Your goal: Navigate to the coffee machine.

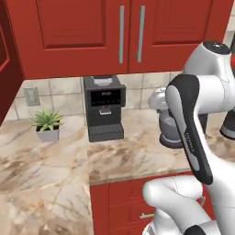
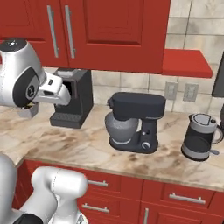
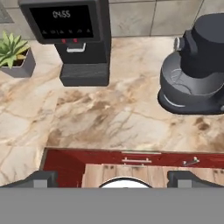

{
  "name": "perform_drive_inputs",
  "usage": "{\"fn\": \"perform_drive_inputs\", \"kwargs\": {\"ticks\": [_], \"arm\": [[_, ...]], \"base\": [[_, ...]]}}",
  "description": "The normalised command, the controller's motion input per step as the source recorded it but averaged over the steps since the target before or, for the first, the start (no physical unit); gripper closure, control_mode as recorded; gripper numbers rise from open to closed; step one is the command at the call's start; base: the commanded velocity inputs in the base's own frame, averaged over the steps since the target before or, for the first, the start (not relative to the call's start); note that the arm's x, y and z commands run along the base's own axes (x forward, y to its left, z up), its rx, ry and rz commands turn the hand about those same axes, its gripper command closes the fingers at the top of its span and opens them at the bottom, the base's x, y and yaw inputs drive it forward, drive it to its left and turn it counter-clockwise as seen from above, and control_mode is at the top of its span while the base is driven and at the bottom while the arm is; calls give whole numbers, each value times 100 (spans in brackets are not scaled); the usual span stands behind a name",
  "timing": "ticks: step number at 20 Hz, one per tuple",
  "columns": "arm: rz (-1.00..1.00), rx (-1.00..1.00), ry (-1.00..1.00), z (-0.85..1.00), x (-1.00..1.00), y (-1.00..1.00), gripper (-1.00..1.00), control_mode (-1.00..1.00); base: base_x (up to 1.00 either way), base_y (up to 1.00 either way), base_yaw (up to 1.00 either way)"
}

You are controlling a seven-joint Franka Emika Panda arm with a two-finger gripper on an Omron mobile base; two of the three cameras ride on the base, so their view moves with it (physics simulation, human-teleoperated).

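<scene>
The coffee machine [image 1: 104, 108] is a tall black box with a dark display panel. It stands against the tiled wall under the red upper cabinets, on the marble counter [image 1: 133, 160]. From the right base camera the coffee machine [image 2: 74, 98] sits behind my forearm. The hand view has the coffee machine [image 3: 70, 35] at upper left, its display lit, with the spout bay above the drip-tray base. My gripper [image 3: 116, 178] hangs in front of the counter edge, open, its fingertips [image 3: 43, 177] far apart with nothing between them.
A black stand mixer [image 2: 133, 122] with a steel bowl stands right of the machine, and a dark kettle [image 2: 199, 138] sits farther right. A small potted plant [image 1: 46, 124] is to the machine's left. Red drawers [image 2: 131, 192] run below the counter.
</scene>
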Motion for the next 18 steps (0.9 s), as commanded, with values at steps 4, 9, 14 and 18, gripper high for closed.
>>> {"fn": "perform_drive_inputs", "kwargs": {"ticks": [4,9,14,18], "arm": [[0,0,0,0,0,0,-100,100],[0,0,0,0,0,0,-100,100],[0,0,0,0,0,0,-100,100],[0,0,0,0,0,0,-100,100]], "base": [[59,48,-11],[7,58,-8],[14,52,-10],[3,15,-3]]}}
